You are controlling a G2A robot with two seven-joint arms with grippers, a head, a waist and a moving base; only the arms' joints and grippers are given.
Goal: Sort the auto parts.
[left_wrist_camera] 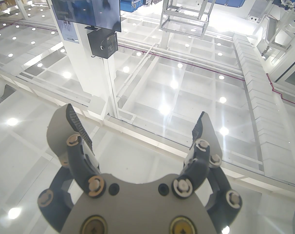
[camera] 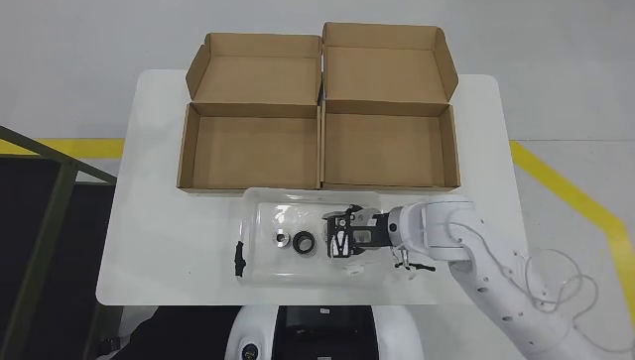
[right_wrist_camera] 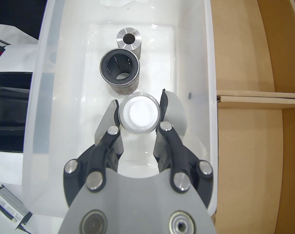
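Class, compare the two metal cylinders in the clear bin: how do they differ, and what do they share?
The linear bearing is wider than the silver bushing. The bearing's bore is large and black-lined; the bushing's is small, in a thick wall. The bearing stands nearer the white round part in the right gripper. Both stand on end in the bin.

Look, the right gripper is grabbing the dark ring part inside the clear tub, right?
No. Inside the clear tub, the right gripper is grabbing the white round part; the dark ring part sits ungripped next to it. The right wrist view shows this.
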